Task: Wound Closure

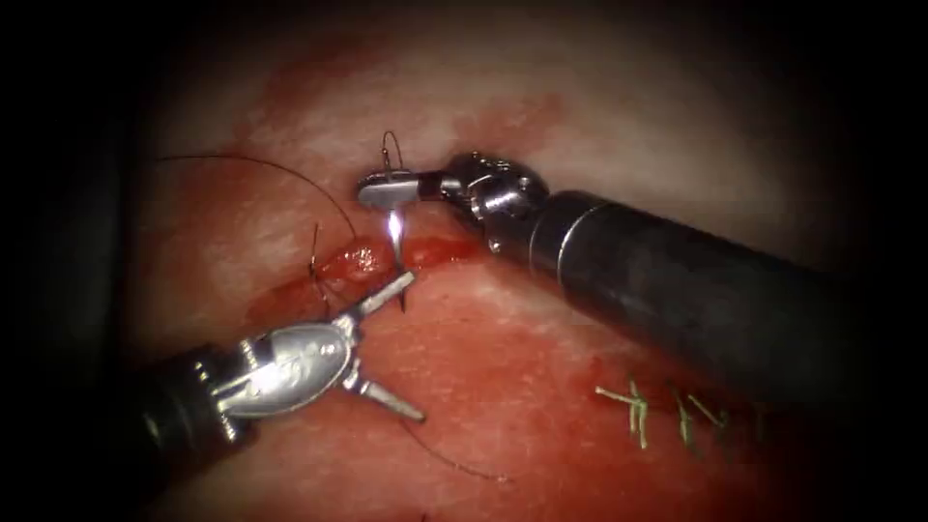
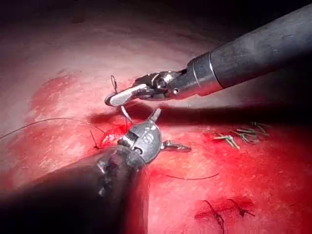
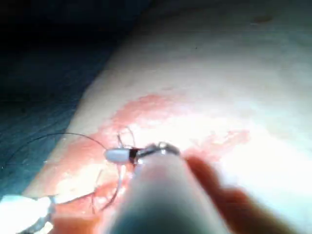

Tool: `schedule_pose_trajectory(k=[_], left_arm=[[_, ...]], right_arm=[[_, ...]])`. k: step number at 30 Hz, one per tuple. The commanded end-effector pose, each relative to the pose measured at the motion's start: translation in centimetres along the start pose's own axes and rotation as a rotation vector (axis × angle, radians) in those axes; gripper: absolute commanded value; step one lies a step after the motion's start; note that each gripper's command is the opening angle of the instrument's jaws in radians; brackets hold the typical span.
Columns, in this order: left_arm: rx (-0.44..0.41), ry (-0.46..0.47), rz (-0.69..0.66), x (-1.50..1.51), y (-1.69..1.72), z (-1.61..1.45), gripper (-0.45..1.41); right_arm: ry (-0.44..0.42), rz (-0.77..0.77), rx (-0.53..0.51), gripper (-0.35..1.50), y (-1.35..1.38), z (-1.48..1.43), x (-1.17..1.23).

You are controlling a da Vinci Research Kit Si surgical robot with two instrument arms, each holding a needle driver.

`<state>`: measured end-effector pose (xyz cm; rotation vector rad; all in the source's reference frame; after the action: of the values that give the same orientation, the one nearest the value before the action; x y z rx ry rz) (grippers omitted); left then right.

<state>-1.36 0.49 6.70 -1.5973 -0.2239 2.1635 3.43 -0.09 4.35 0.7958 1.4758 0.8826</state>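
The tissue [image 1: 599, 116] spreads pale across the upper frame and red with fluid [image 1: 503, 387] below, the cut [image 1: 425, 253] just left of centre. In the endoscope view my right tool [image 1: 372, 189] is clenched on the needle [image 1: 394, 232] near its upper end; the curve runs down into the cut. My left tool [image 1: 401, 346], lower left, is spread and grasps nothing, its upper jaw just beside the needle. I judge that jaw could knock the needle and twist it in my grip. I count one needle, one long thread [image 1: 261, 166], a loose piece of thread, two tools, and several green cut ends [image 1: 643, 406] at lower right. In the left wrist view the right tool [image 2: 114, 100] clamps the needle [image 2: 126, 114] above the left tool [image 2: 165, 129], released. In the right wrist view my right tool [image 3: 116, 155] pinches the needle [image 3: 119, 183].
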Motion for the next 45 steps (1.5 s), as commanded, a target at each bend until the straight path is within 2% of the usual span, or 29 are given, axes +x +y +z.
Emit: schedule_pose_trajectory(k=[1, 2, 3, 8, 9, 12, 16, 25, 33, 35, 38, 45], left_arm=[[-0.007, -0.019, 0.000, -0.07, -0.04, 0.02, -0.08], [-0.015, -0.032, -0.022, -0.11, -0.07, -0.03, -0.33], [-0.005, -0.074, -0.071, -0.20, -0.15, -0.14, -0.45], [0.023, -0.213, -0.095, -0.46, -0.37, -0.33, -0.45], [0.037, -0.265, -0.111, -0.59, -0.46, -0.37, -0.45], [0.058, -0.327, -0.114, -0.72, -0.54, -0.36, -0.45], [0.071, -0.337, -0.124, -0.75, -0.61, -0.30, -0.45], [0.074, -0.337, -0.156, -0.47, -0.80, -0.26, -0.45], [0.085, -0.336, -0.161, -0.48, -0.89, -0.12, -0.45], [0.084, -0.343, -0.159, -0.52, -0.92, -0.09, -0.45], [0.057, -0.414, -0.156, -0.68, -0.93, -0.01, -0.45], [0.041, -0.514, -0.189, -1.14, -0.95, 0.23, -0.45]], right_arm=[[0.006, -0.058, 0.017, -0.35, 0.02, 0.07, -0.04], [0.013, -0.094, 0.025, -0.35, 0.02, 0.07, -0.04], [0.022, -0.159, 0.043, -0.35, 0.00, 0.05, -0.04], [0.026, -0.275, 0.083, -0.35, -0.02, 0.00, -0.04], [0.029, -0.304, 0.096, -0.35, -0.03, -0.02, -0.05], [0.031, -0.333, 0.109, -0.35, -0.05, -0.04, -0.05], [0.032, -0.373, 0.113, -0.35, -0.09, -0.07, -0.05], [0.038, -0.425, 0.117, -0.35, -0.10, -0.13, -0.05], [0.039, -0.454, 0.115, -0.35, -0.10, -0.13, -0.04], [0.040, -0.471, 0.114, -0.35, -0.09, -0.13, -0.03], [0.041, -0.482, 0.113, -0.35, -0.07, -0.12, -0.01], [0.051, -0.499, 0.113, -0.35, 0.00, -0.10, 0.01]])
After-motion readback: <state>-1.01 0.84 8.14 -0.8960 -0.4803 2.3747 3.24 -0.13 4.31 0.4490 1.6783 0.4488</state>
